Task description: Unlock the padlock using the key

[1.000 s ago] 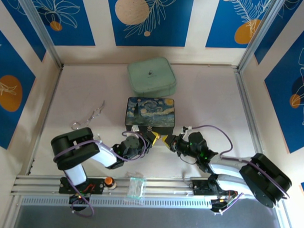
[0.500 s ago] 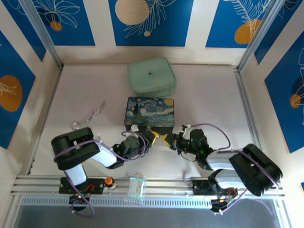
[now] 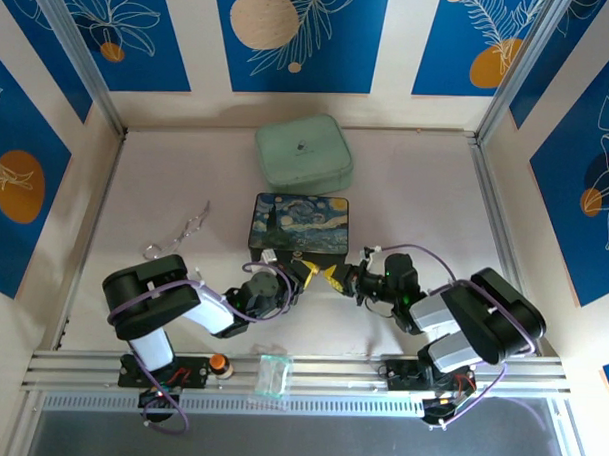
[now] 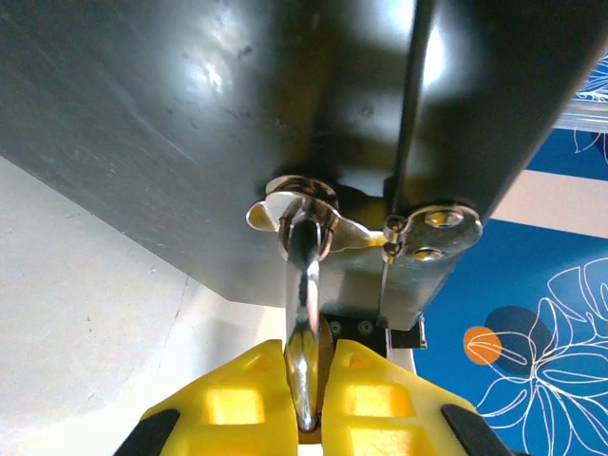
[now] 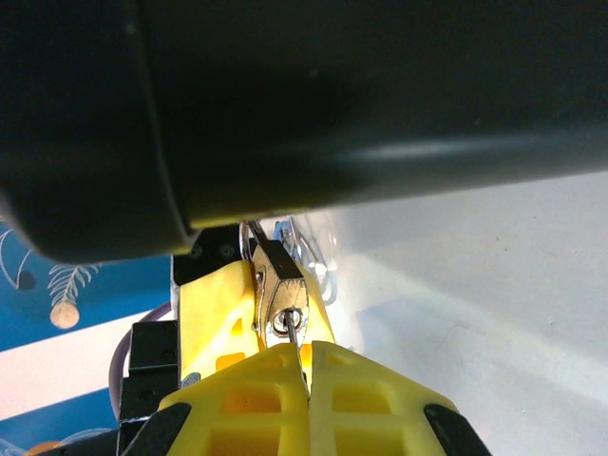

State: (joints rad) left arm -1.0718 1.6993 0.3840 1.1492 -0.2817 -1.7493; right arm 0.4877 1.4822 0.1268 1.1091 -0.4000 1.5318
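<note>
The padlock (image 5: pixel 280 306) hangs from the latch (image 4: pixel 351 231) on the front of the starry box (image 3: pixel 300 220). The left gripper (image 4: pixel 306 394) pinches its shackle — jaws narrow. The key (image 5: pixel 296 344) is clamped tight in the right gripper (image 5: pixel 306 366), tip at the keyhole — the 2 grippers nearly touching.

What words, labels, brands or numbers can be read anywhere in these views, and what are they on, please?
None can be read.
Mint-green case: a small dark mark on its lid, too small to read.
Painted box: a night-sky painting, no lettering visible.
</note>
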